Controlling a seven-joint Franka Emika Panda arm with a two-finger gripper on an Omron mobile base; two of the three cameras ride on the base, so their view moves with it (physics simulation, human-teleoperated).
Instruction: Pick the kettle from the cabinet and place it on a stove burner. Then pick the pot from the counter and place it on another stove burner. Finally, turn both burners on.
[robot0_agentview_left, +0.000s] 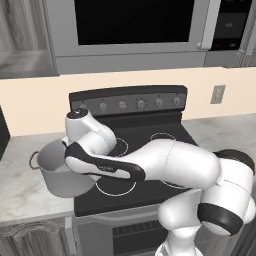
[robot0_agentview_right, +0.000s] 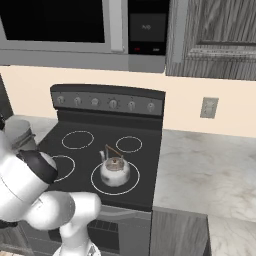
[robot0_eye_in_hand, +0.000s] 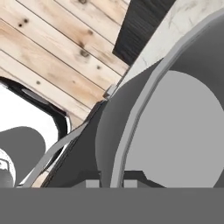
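the hand (robot0_eye_in_hand: 111, 183) is clenched on the rim of the pot (robot0_agentview_left: 56, 172), one dark fingertip on the inside of the wall and the other on the outside, as the hand view shows along the pot's thin grey edge. in the left base view the big grey pot sits at the left edge of the black glass cooktop (robot0_agentview_left: 145, 132), part of it over the pale marbled table (robot0_agentview_left: 20, 180) and part over the stove's front left corner; whether its base rests on the surface or is just clear of it cannot be told. one small loop handle sticks out on the pot's left side. the white arm bends low across the front of the stove and hides the pot's right side. in the right base view the kettle (robot0_agentview_right: 114, 170) stands upright inside the front right burner circle (robot0_agentview_right: 116, 178), its thin dark handle arched above it. the row of knobs (robot0_agentview_right: 113, 104) runs along the stove's back panel, below the microwave (robot0_agentview_right: 60, 25).
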